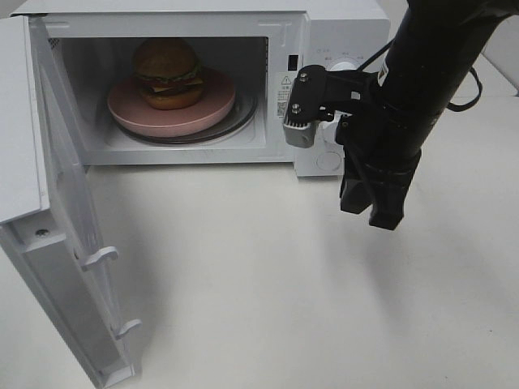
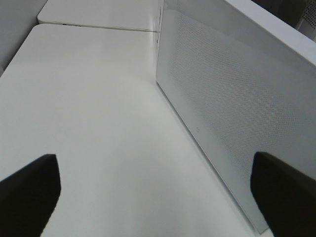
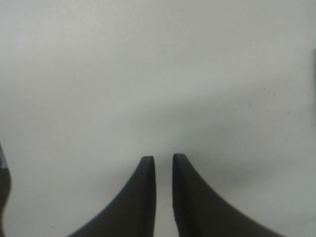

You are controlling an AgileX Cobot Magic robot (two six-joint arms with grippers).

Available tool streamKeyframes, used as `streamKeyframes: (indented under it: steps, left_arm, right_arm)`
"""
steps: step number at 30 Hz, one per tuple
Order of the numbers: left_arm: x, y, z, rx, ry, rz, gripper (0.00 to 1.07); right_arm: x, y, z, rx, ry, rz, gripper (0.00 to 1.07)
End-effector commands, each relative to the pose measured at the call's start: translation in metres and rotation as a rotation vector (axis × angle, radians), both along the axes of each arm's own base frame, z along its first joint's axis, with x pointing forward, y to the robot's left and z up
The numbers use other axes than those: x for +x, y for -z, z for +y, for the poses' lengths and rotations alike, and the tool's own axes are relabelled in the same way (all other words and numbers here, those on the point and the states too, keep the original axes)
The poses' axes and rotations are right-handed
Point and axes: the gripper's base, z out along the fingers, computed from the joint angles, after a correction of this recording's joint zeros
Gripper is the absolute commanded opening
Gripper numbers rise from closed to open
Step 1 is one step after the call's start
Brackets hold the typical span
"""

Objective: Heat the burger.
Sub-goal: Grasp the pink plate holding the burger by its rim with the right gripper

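Note:
The burger (image 1: 168, 73) sits on a pink plate (image 1: 130, 117) on the turntable inside the white microwave (image 1: 345, 32). The microwave door (image 1: 65, 243) is swung wide open to the left. My right gripper (image 1: 383, 212) hangs in front of the control panel, to the right of the cavity, pointing down at the table. In the right wrist view its fingers (image 3: 143, 197) stand nearly together with a thin slit and nothing between them. My left gripper (image 2: 158, 197) is open and empty, beside the door's perforated panel (image 2: 237, 108). The high view does not show the left arm.
Two latch hooks (image 1: 101, 258) stick out from the open door's inner edge. The white table (image 1: 268, 284) stretches in front of the microwave. A control knob (image 1: 345, 65) is partly hidden behind my right arm. A second table (image 2: 98, 12) adjoins at the back in the left wrist view.

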Motion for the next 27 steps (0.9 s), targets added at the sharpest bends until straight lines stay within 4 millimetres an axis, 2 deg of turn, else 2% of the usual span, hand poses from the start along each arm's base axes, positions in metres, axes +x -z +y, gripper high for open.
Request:
streamKeyframes:
  steps: [1, 2, 5, 9, 13, 17, 19, 21, 22, 23, 24, 25, 26, 27]
  left_arm:
    - [-0.003, 0.001, 0.0, -0.002, -0.001, -0.026, 1.0]
    - [-0.003, 0.001, 0.0, -0.002, -0.001, -0.026, 1.0]
    - [-0.003, 0.001, 0.0, -0.002, -0.001, -0.026, 1.0]
    - [-0.003, 0.001, 0.0, -0.002, -0.001, -0.026, 1.0]
    - [-0.003, 0.001, 0.0, -0.002, -0.001, -0.026, 1.0]
    - [-0.003, 0.001, 0.0, -0.002, -0.001, -0.026, 1.0]
    - [-0.003, 0.001, 0.0, -0.002, -0.001, -0.026, 1.0]
    - [-0.003, 0.001, 0.0, -0.002, -0.001, -0.026, 1.0]
    - [-0.003, 0.001, 0.0, -0.002, -0.001, -0.026, 1.0]
    - [-0.003, 0.001, 0.0, -0.002, -0.001, -0.026, 1.0]
    - [-0.003, 0.001, 0.0, -0.002, -0.001, -0.026, 1.0]
    - [-0.003, 0.001, 0.0, -0.002, -0.001, -0.026, 1.0]
    - [-0.003, 0.001, 0.0, -0.002, -0.001, -0.026, 1.0]
    - [-0.003, 0.001, 0.0, -0.002, -0.001, -0.026, 1.0]
  right_arm:
    - [0.004, -0.004, 0.0, -0.017, -0.255, -0.072, 0.13]
    - [0.006, -0.004, 0.001, -0.023, -0.344, -0.107, 0.13]
    - [0.011, -0.005, 0.002, -0.04, -0.431, -0.174, 0.14]
    - [0.016, -0.007, 0.004, -0.049, -0.466, -0.24, 0.14]
    - [0.017, -0.01, 0.016, -0.102, -0.564, -0.357, 0.17]
    - [0.017, -0.012, 0.025, -0.085, -0.583, -0.413, 0.19]
    - [0.017, -0.014, 0.031, -0.064, -0.586, -0.453, 0.23]
    - [0.017, -0.017, 0.038, -0.03, -0.572, -0.503, 0.32]
    - [0.017, -0.017, 0.038, -0.03, -0.572, -0.503, 0.32]
    - [0.019, -0.019, 0.043, 0.002, -0.549, -0.547, 0.4]
    - [0.02, -0.021, 0.045, 0.02, -0.538, -0.57, 0.44]
    - [0.02, -0.021, 0.045, 0.02, -0.538, -0.57, 0.44]
    - [0.02, -0.023, 0.05, 0.051, -0.509, -0.604, 0.54]
    - [0.022, -0.025, 0.051, 0.068, -0.486, -0.62, 0.6]
